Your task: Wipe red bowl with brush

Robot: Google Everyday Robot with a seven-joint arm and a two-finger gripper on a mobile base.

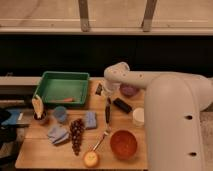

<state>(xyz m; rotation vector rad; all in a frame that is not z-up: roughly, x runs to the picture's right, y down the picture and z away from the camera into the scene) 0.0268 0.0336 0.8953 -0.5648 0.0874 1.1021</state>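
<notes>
Resembles a robotics test area: 1 wooden table (60, 154) of assorted props beneath the gripper (106, 94), green tray (62, 75) to its left, window frame (84, 15) and dark wall (50, 52) behind it.

Gripper (107, 95) at brush (107, 115) far end (bowl (123, 144) front-right)

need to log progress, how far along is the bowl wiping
Early stage. Done: nothing on the bowl itself. In hand: the gripper is at the far end of the brush; I cannot tell whether it is gripped. Left: the red bowl sits nearer the camera, apart from the brush, so lifting it over and wiping are not yet done.
</notes>
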